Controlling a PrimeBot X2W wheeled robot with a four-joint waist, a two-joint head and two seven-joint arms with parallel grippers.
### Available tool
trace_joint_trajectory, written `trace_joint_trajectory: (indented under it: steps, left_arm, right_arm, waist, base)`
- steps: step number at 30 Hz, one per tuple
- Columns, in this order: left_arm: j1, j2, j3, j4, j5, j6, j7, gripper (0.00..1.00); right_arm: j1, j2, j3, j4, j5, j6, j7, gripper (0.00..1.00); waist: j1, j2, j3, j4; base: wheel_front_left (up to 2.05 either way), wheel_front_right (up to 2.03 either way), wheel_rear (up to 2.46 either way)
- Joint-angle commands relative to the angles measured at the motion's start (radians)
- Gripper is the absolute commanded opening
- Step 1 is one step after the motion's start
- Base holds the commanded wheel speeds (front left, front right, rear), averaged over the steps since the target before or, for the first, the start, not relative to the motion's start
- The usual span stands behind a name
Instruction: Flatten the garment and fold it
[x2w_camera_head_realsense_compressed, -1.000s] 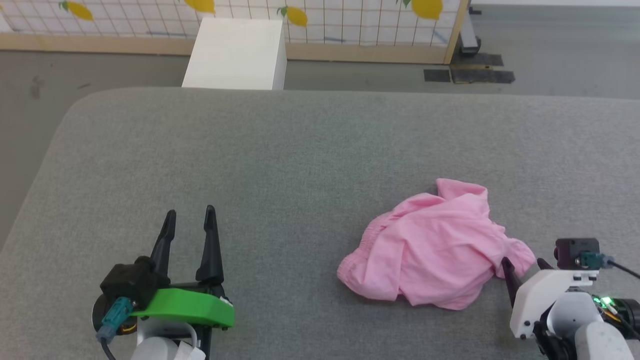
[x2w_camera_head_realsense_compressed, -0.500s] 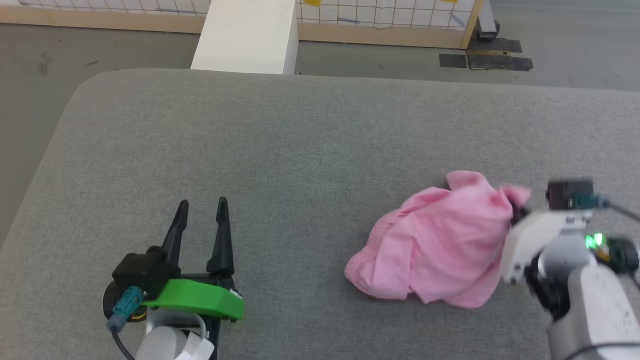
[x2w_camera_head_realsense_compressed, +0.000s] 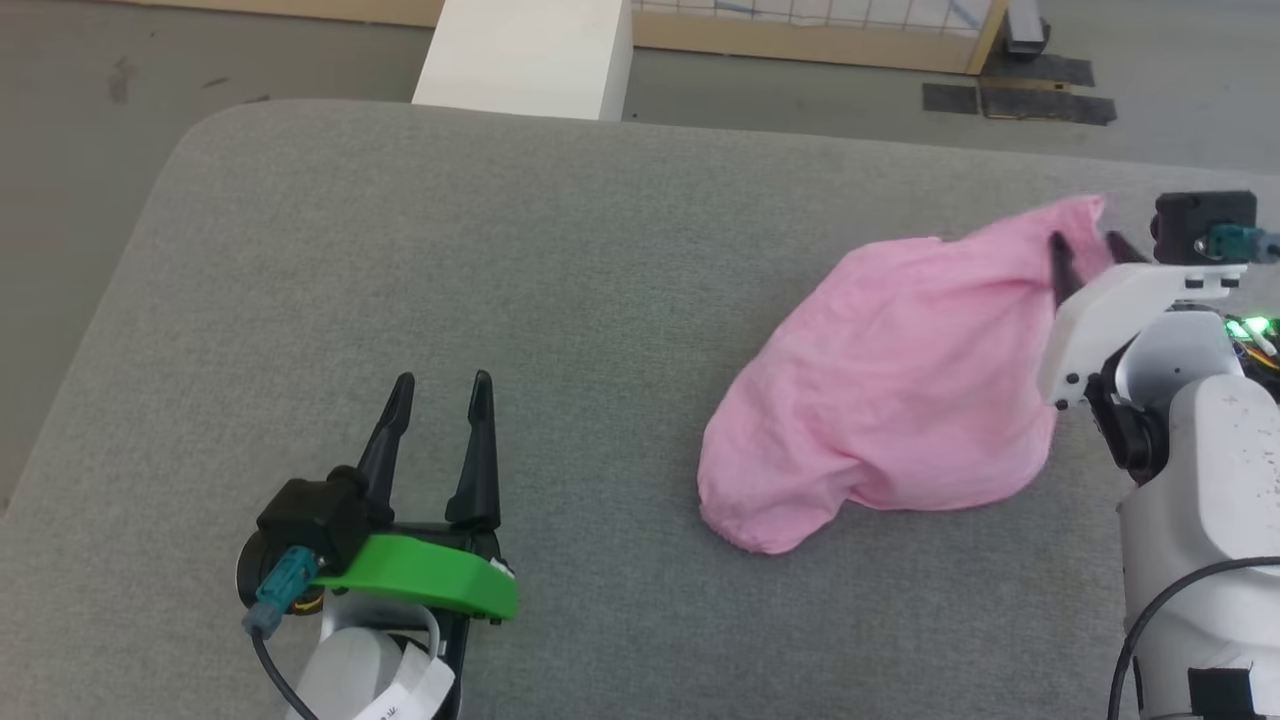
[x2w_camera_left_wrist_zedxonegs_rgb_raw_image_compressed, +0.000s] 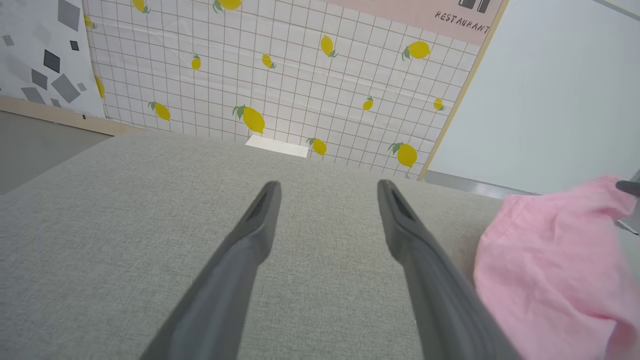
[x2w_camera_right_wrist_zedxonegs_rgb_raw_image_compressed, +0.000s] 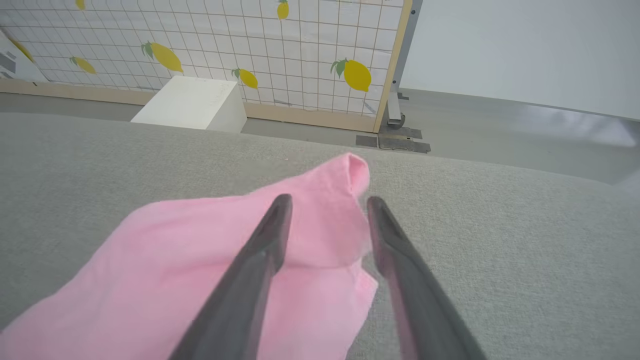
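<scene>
Garment (x2w_camera_head_realsense_compressed: 900, 390) hides right pincer's (x2w_camera_head_realsense_compressed: 1085, 255) grip.

Pink garment (x2w_camera_head_realsense_compressed: 890, 390), grey surface (x2w_camera_head_realsense_compressed: 450, 250)

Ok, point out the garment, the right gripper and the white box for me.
garment (x2w_camera_head_realsense_compressed: 890, 390): head view, middle of the pink cloth.
right gripper (x2w_camera_right_wrist_zedxonegs_rgb_raw_image_compressed: 327, 205): right wrist view, midway between the fingertips, over the cloth's raised edge.
white box (x2w_camera_head_realsense_compressed: 525, 50): head view, its top face, beyond the grey surface.
</scene>
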Motion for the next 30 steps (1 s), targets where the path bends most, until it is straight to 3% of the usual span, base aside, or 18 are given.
trace_joint_trajectory:
  steps: [1, 6, 13, 19, 23, 30]
  left_arm:
    - [-0.015, -0.003, -0.001, 0.003, -0.012, 0.009, -0.004, 1.00]
    - [-0.001, -0.003, -0.005, 0.010, -0.018, 0.015, -0.004, 1.00]
    - [0.028, -0.003, -0.040, 0.043, -0.015, -0.013, -0.004, 1.00]
    - [0.038, -0.003, -0.156, 0.102, -0.028, -0.045, 0.002, 1.00]
    - [0.029, -0.003, -0.260, 0.162, -0.085, -0.057, 0.079, 1.00]
    - [0.003, -0.003, -0.336, 0.262, -0.193, -0.001, 0.255, 1.00]
  right_arm:
    - [-0.011, 0.000, -0.016, 0.020, -0.011, -0.002, -0.035, 1.00]
    - [0.046, -0.003, 0.007, 0.030, 0.010, -0.002, -0.182, 1.00]
    - [0.293, -0.023, 0.144, -0.136, 0.138, -0.002, -0.345, 1.00]
    - [0.501, -0.012, 0.205, -0.292, 0.177, -0.002, -0.371, 1.00]
    - [0.574, -0.004, 0.228, -0.332, 0.198, -0.002, -0.355, 1.00]
    - [0.590, -0.001, 0.265, -0.368, 0.223, -0.002, -0.339, 1.00]
  waist:
    - [0.0000, 0.0000, 0.006, 0.008]
    - [0.0000, 0.0000, -0.019, 0.002]
    - [0.0000, 0.0000, -0.079, -0.052]
    - [0.0000, 0.0000, -0.109, -0.118]
    - [0.0000, 0.0000, -0.116, -0.163]
    - [0.0000, 0.0000, -0.111, -0.234]
  base:
    - [0.00, 0.00, 0.00]
    - [0.00, 0.00, 0.00]
    - [0.00, 0.00, 0.00]
    - [0.00, 0.00, 0.00]
    - [0.00, 0.00, 0.00]
    - [0.00, 0.00, 0.00]
